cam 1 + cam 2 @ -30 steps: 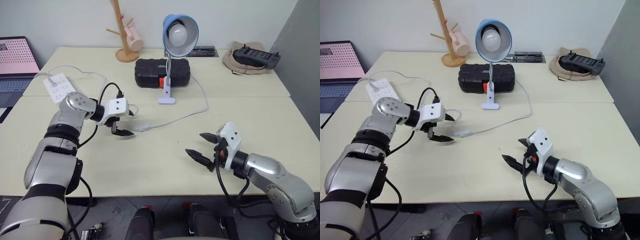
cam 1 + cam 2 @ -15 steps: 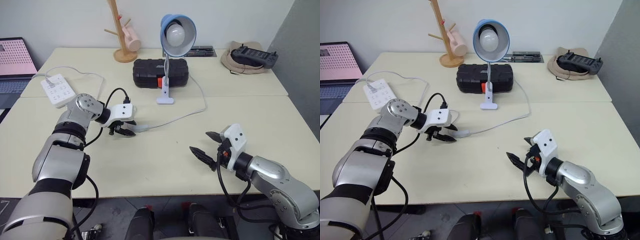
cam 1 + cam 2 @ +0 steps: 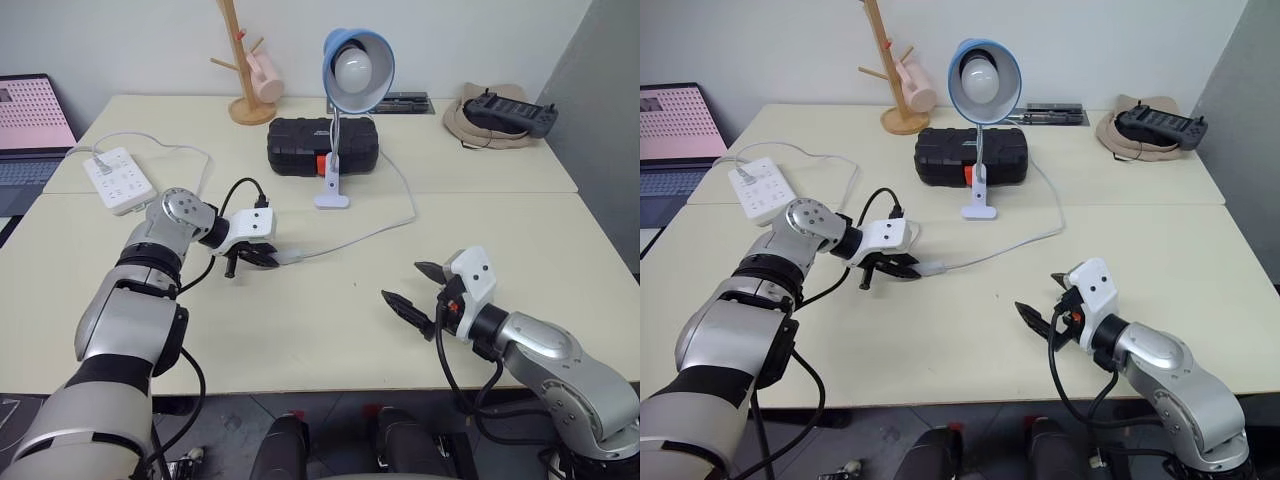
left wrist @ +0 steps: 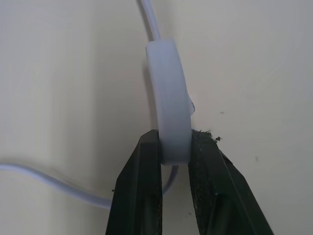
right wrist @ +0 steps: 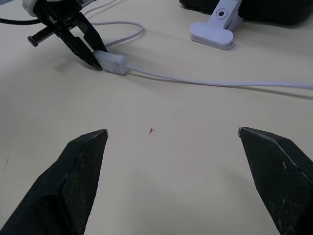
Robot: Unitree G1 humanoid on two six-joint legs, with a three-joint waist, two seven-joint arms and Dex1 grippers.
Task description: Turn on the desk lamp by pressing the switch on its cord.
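Risk entry: left gripper point(image 4: 174, 147) clamped on near end of switch point(image 4: 168, 98); lamp bulb point(image 3: 354, 66) unlit. Sideways squeeze may miss rocker. Right gripper point(image 3: 421, 288) wide, empty.

Cream table point(image 3: 330, 320) against a white wall point(image 3: 150, 40) — grey panel point(image 3: 605, 90) alongside.

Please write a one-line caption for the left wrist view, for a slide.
Left gripper shut on the white switch of the lamp's cord, over the pale table.

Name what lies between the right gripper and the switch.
Bare table, in the right wrist view, between the right gripper and the switch.
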